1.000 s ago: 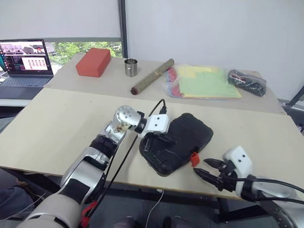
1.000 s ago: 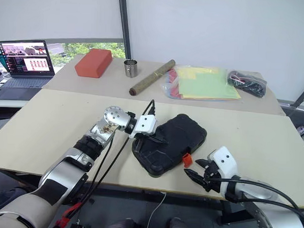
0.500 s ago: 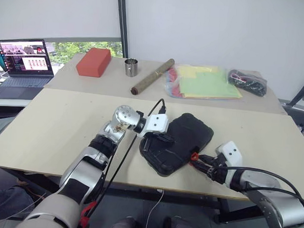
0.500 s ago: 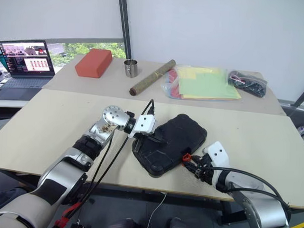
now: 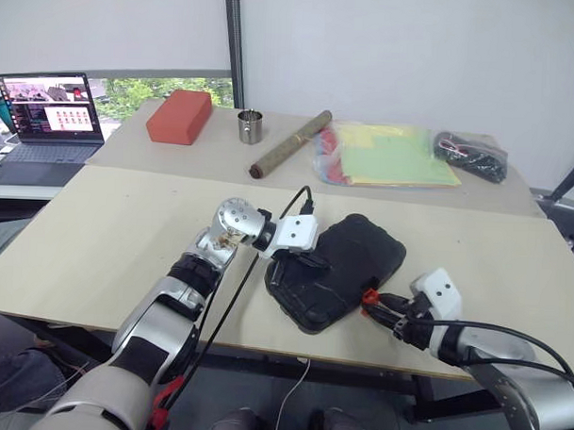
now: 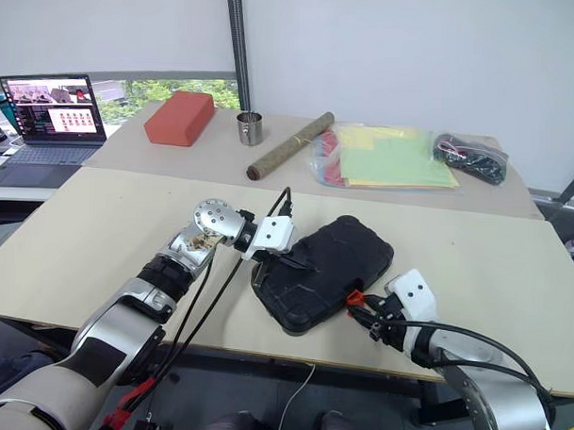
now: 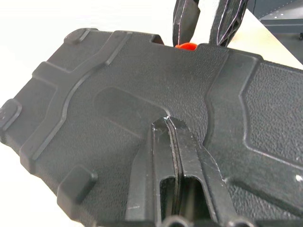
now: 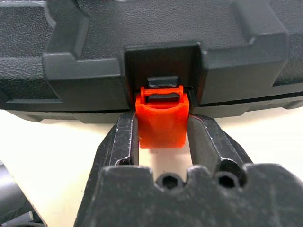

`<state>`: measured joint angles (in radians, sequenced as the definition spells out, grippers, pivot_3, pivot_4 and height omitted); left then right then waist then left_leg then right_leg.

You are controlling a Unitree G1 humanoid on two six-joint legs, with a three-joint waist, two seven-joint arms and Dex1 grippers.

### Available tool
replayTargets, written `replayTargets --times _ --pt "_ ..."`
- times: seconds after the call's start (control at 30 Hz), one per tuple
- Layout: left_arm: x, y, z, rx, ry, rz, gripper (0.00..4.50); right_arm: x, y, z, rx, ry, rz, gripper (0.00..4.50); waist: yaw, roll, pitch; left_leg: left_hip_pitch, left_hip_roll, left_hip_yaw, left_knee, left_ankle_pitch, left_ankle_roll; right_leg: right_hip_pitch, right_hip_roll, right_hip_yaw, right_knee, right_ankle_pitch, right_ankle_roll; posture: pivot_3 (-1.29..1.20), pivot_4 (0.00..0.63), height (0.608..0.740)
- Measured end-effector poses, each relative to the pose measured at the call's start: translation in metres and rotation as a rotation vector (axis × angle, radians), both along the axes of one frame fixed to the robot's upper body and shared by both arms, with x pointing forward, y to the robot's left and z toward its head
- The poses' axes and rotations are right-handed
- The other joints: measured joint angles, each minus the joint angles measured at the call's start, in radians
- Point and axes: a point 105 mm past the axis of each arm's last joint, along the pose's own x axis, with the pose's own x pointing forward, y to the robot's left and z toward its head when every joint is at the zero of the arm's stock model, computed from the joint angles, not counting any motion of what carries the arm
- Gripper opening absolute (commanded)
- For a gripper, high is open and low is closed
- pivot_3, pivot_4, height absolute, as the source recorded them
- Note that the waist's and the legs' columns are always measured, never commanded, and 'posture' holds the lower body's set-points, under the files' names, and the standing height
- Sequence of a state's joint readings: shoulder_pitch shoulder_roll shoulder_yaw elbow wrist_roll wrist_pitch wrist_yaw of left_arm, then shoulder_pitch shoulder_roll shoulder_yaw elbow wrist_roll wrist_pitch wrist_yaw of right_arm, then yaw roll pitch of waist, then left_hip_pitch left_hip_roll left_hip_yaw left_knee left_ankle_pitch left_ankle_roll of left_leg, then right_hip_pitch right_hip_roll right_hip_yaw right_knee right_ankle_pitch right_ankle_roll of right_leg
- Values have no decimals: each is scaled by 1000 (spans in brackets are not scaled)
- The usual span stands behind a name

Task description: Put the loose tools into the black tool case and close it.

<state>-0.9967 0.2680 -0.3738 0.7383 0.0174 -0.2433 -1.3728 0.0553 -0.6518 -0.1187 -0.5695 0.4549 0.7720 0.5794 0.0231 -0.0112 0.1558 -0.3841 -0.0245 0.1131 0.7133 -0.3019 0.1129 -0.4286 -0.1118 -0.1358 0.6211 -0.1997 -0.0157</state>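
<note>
Closed case [image 5: 337,271] on the near table [image 5: 98,237].
Left gripper [image 5: 304,264] on its lid; right gripper [image 5: 376,301] at the latch [image 8: 161,117] on its near edge.

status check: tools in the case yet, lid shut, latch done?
Done: no loose tools lie on the table, and the black tool case has its lid down. In hand: the left gripper, shut, presses on the lid, while the right gripper has its fingers on either side of the orange latch, which hangs down from its slot. Left: snapping that latch home, then letting go.
</note>
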Motion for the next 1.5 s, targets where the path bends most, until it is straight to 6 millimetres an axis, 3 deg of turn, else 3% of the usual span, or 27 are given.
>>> replayTargets --times 0.47,0.53,0.57,0.67,0.77,1.07,1.5 --pt "0 0 1 2 -2 -5 0 -5 -3 2 -11 -12 -10 1232 7 0 0 -1 0 0 -2 0 0 1 0 -2 -5 0 0 0 150 737" --pt "0 0 1 2 -2 -5 0 -6 -3 3 -9 -13 -13 2280 8 0 0 -1 0 0 -2 0 0 1 0 -2 -5 0 0 0 150 737" --pt "0 0 1 2 -2 -5 0 -6 -3 5 -6 -20 -14 2426 8 0 0 -1 0 0 -2 0 0 1 0 -2 -6 0 0 0 150 737" --pt "0 0 0 4 1 -1 0 -7 -1 15 -3 -57 -3 3405 10 0 0 0 0 -1 -2 0 0 3 1 -2 -7 0 1 0 150 737" --pt "0 0 0 3 1 0 0 -9 -3 15 -24 -53 0 3405 10 1 0 0 0 -1 -2 -1 1 3 1 -2 -8 0 1 0 150 737" --pt "0 -1 0 0 0 0 0 -23 -16 1 -77 45 22 149 13 1 -1 0 0 -1 -2 -1 2 3 1 -3 -9 1 2 0 150 737" --pt "0 -1 0 -4 -4 1 0 14 2 -20 -154 50 46 24 10 2 -1 0 0 -1 -2 -1 2 3 0 -3 -9 1 2 0 150 737"
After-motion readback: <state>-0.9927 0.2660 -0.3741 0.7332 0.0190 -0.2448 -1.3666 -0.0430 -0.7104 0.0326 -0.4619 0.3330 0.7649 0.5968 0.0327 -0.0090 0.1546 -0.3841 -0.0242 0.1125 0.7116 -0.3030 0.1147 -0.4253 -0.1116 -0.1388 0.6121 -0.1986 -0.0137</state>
